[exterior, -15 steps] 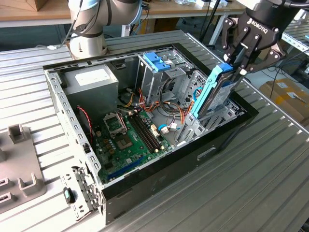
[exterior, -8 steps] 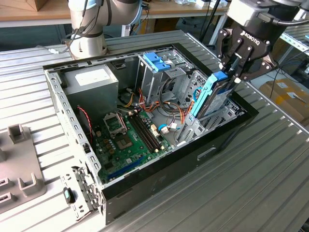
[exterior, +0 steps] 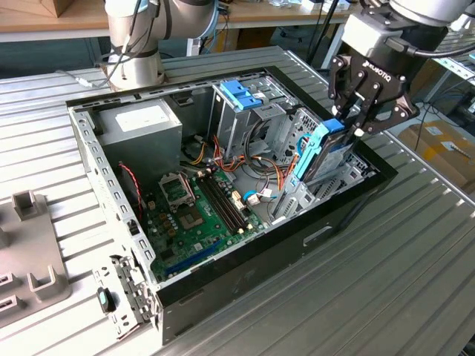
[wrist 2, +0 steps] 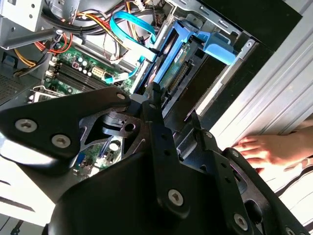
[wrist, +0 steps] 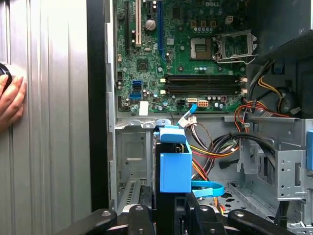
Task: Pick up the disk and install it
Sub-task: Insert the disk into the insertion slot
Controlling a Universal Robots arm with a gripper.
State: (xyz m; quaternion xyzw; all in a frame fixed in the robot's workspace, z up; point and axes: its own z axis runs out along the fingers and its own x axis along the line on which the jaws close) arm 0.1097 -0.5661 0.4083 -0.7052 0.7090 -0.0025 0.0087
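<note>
Blue-railed disk (exterior: 315, 152) stands tilted in the case (exterior: 245, 267), clamped by the downward-pointing tool (exterior: 350, 126).

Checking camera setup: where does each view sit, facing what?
Exterior view: off the arm, looking down into the open computer case; shows arm base and gripper, jaws shut on the disk.
First wrist view: on the wrist, facing past gripper and disk to the motherboard.
Second wrist view: on the wrist, along the gripper into the case.
Both wrist views share disk and a person's hand.
</note>
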